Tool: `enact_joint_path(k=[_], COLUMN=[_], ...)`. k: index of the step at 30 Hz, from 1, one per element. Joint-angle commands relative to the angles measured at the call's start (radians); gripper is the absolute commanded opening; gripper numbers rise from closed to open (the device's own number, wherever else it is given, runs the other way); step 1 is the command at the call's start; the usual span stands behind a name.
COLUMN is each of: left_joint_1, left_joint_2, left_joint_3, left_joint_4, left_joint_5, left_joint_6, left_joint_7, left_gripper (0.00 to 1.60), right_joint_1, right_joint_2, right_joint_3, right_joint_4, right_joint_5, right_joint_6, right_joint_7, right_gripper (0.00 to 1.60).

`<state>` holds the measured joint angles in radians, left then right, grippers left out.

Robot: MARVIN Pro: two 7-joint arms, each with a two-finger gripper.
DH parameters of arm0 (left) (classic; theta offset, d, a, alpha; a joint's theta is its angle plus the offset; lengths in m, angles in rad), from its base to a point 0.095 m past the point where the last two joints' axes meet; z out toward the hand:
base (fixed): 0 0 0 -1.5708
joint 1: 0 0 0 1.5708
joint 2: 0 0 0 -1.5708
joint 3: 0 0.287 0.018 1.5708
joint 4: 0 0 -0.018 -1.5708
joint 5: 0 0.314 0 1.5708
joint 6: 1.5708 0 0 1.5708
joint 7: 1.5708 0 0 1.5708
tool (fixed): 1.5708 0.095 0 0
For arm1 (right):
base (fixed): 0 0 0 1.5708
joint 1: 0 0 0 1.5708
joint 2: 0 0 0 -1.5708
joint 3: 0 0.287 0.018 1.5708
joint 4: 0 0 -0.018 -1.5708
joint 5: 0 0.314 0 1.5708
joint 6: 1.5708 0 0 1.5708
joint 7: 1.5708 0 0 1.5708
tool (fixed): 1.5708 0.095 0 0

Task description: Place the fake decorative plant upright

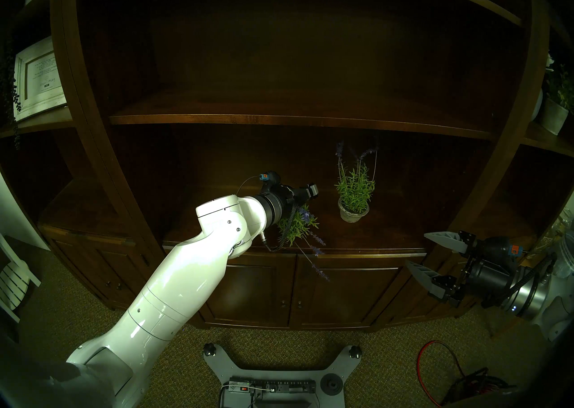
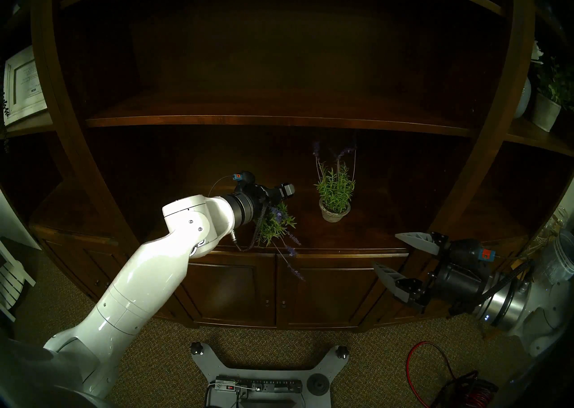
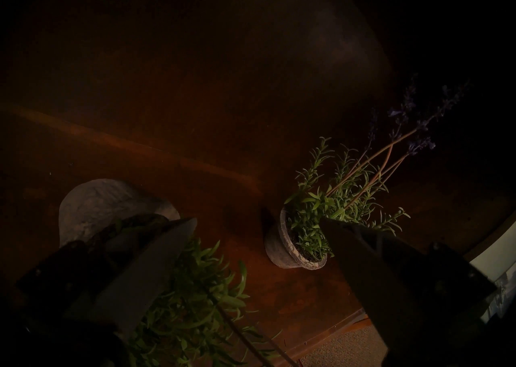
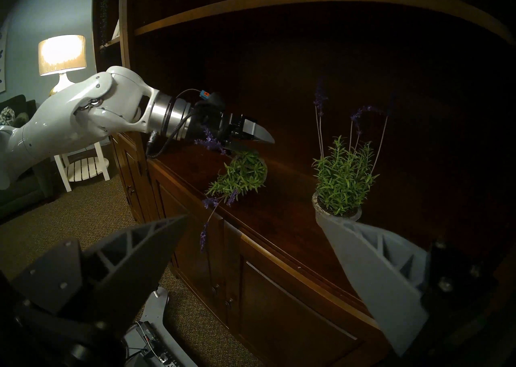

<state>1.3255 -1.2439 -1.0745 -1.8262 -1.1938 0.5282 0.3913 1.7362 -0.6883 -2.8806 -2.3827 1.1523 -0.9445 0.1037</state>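
1. Spread wide, the left gripper [image 3: 251, 235] is hovering over the tipped plant [image 4: 240, 173].
2. Its pot [image 3: 92, 207] is lying beside one finger, stems trailing back beneath the wrist, off the shelf [image 1: 357, 239] edge.
3. Farther off, the right gripper [image 1: 431, 253] is waiting with fingers apart, holding nothing.

A dark wooden shelf [image 1: 388, 236] above the cabinet doors carries two small potted plants. The tipped plant [image 1: 298, 227] lies on its side near the front edge, left of centre, its purple flower stems hanging past the edge. The upright plant [image 1: 354, 199] stands in its grey pot farther back, to the right, apart from it.
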Motion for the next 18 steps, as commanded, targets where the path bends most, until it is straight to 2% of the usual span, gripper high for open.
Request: enact_joint_path(k=[1,18], left_joint_1=[-0.026,-0.02], left_joint_2=[0.007,0.064], left_joint_3=[-0.004,-0.041], left_joint_4=[-0.059,-0.147], left_joint_5=[0.029,0.047], left_joint_6=[-0.018,0.004], left_joint_7=[-0.01,-0.005], left_gripper=[1.6,1.6], right_joint_1=[-0.003,-0.004], right_joint_2=[-0.001,0.0], right_joint_3=[0.001,0.001], right_joint_4=[0.0,0.003], right_joint_5=[0.003,0.008], right_joint_6=[-0.015,-0.015], right_joint_7=[0.004,0.006], right_gripper=[1.6,1.6])
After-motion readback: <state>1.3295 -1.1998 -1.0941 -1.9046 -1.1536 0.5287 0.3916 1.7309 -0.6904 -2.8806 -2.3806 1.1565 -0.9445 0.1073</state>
